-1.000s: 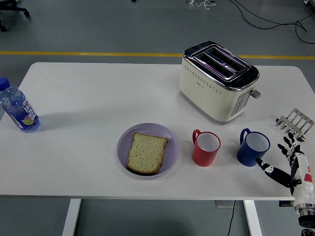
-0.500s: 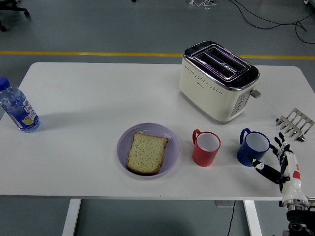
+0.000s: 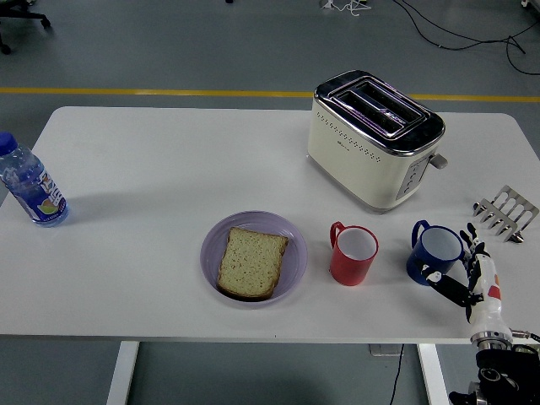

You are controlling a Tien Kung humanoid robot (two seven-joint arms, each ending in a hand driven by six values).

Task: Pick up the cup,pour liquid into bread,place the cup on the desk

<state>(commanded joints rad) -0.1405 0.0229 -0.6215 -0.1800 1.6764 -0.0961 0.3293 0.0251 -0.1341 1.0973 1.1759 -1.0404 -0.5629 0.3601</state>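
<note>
A blue cup (image 3: pixel 434 251) stands upright on the white table (image 3: pixel 152 186), handle to the far left. Left of it is a red cup (image 3: pixel 353 254), also upright. A slice of bread (image 3: pixel 251 262) lies on a purple plate (image 3: pixel 291 245) near the table's front. My right hand (image 3: pixel 460 263) comes up from the lower right corner with its fingers spread around the blue cup's right side; the thumb tip (image 3: pixel 432 276) is in front of the cup's side. The hand holds nothing.
A cream toaster (image 3: pixel 371 139) stands behind the cups. A metal toast rack (image 3: pixel 504 211) lies at the right edge, just behind my hand. A water bottle (image 3: pixel 29 187) with a blue cap stands at the far left edge.
My right hand has moved left and forward from the table's right corner, closing the gap until its fingers reach the blue cup's side. The cups, the plate and the bread have not moved.
</note>
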